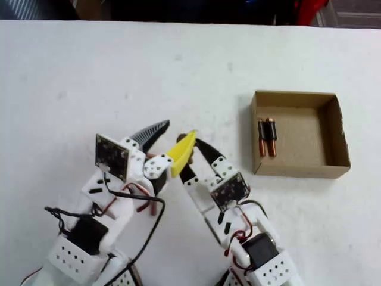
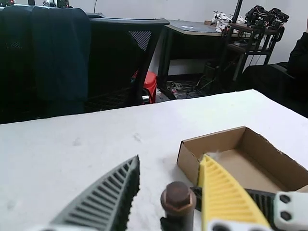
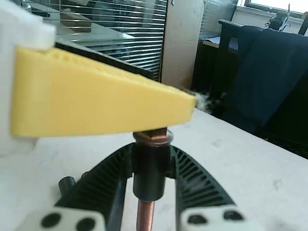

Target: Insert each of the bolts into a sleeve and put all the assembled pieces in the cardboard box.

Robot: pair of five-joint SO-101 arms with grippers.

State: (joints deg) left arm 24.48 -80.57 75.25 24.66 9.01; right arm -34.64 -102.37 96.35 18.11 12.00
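My right gripper (image 3: 151, 153) is shut on a black sleeve (image 3: 150, 173) with a copper bolt through it. The bolt's head (image 2: 178, 198) sits on the sleeve and its threaded shank (image 3: 144, 214) sticks out below. My left gripper (image 2: 171, 159) stands open around that piece, with its grey finger (image 2: 103, 202) on one side and its yellow finger (image 2: 224, 197) on the other. In the high view the left gripper (image 1: 181, 128) and the right gripper (image 1: 187, 154) meet mid-table, left of the cardboard box (image 1: 296, 171). Two assembled pieces (image 1: 266, 137) lie inside the box by its left wall.
Both arm bases (image 1: 83, 238) (image 1: 256, 253) and their cables take up the table's near edge. The white table (image 1: 119, 71) runs far and left of the grippers. Beyond its far edge stand dark chairs (image 2: 57, 57) and a desk.
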